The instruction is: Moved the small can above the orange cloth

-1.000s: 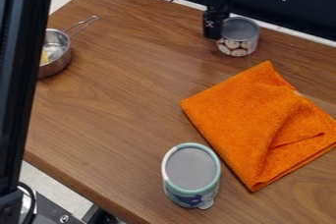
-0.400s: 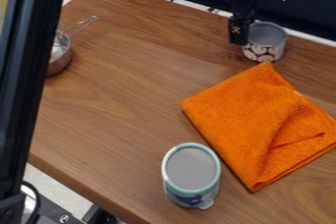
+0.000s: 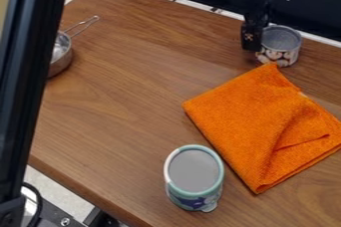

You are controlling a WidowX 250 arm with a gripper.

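In the camera view, the small can [image 3: 279, 47] stands upright near the far edge of the wooden table [image 3: 126, 101], right at the far corner of the orange cloth [image 3: 259, 126]. That places it above the cloth as the camera sees it, so the task looks all but done, and what seems to be called for is a clean letting-go or backing away.

The likeliest trouble is the cloth's pointed corner, which lies close by the base of the can. If the can is pushed nearer the camera, its bottom rim could ride onto that corner or ruck it up, and the can might tilt. Pushed the other way, it could run to the table's far edge, with the dark rail [image 3: 309, 9] just beyond. A sideways nudge as the gripper leaves could also knock it over or spoil its place. The teal-rimmed tub [image 3: 193, 177] and the metal pan [image 3: 61, 56] are well apart from the can and look safe from such a slip.

The black gripper [image 3: 252, 38] hangs low against the side of the can nearer the pan, apparently touching it. The dark parts blend together there, so I cannot tell how far it is open, or whether it grips the can or merely leans on it.
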